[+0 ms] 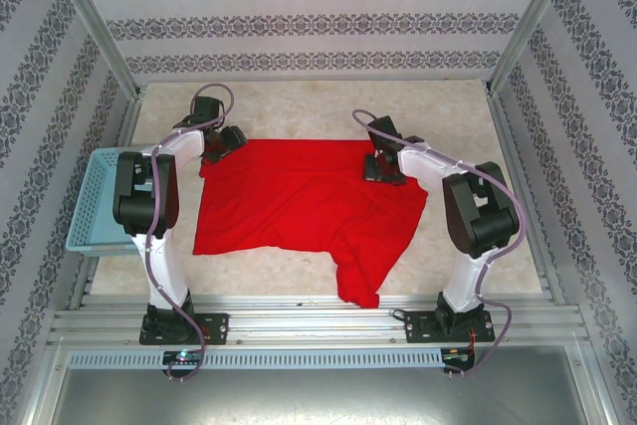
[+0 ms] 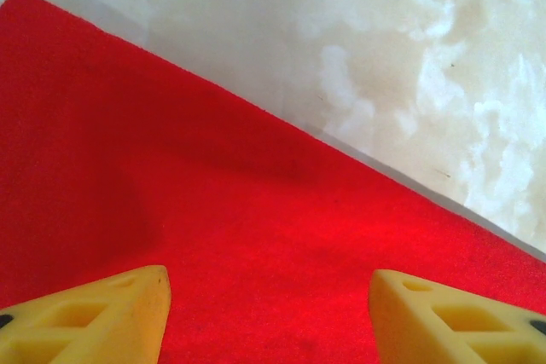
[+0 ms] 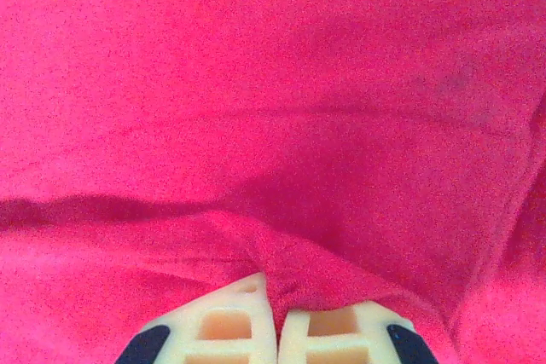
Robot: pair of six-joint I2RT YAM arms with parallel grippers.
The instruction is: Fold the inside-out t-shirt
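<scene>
Red t-shirt (image 1: 299, 201) is laid in the middle of the table (image 1: 299, 111), pinched by the right gripper (image 3: 275, 300), with the left gripper (image 2: 269, 296) spread wide, so its other far corner probably must be grabbed next.

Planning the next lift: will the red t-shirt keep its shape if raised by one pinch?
Probably not: the t-shirt lies flat with soft wrinkles, so it looks floppy. Cloth puckers into a ridge at the shut right gripper, so it would likely drape from that pinch. Pushing would probably bunch it.
</scene>
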